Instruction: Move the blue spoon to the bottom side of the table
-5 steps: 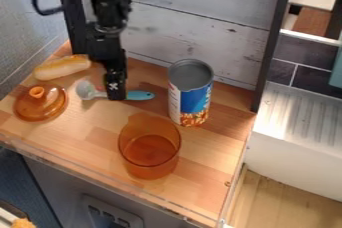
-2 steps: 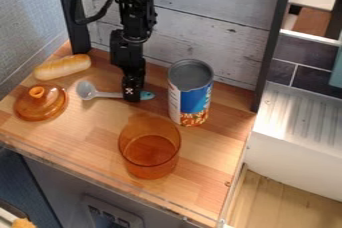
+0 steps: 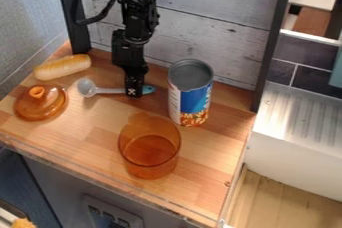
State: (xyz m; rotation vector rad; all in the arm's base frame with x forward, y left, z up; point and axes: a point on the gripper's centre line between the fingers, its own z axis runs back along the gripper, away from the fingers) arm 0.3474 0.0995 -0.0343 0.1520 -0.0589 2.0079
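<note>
The gripper (image 3: 134, 92) hangs at the back middle of the wooden table, shut on the handle of the blue spoon (image 3: 111, 91) near its end. The spoon lies crosswise, with its pale, greyish bowl pointing left and the blue tip of the handle showing just right of the gripper. The gripper hides a short part of the handle. Whether the spoon touches the table or hangs slightly above it, I cannot tell.
A blue-labelled can (image 3: 191, 92) stands right of the gripper. An orange transparent pot (image 3: 149, 147) is in front, its orange lid (image 3: 41, 103) at the left, near a bread roll (image 3: 62, 67). The wooden table (image 3: 87, 144) meets a planked wall behind.
My gripper went right along the handle from near the spoon's middle, then up slightly in the view. The spoon has shifted slightly up in the view with it.
</note>
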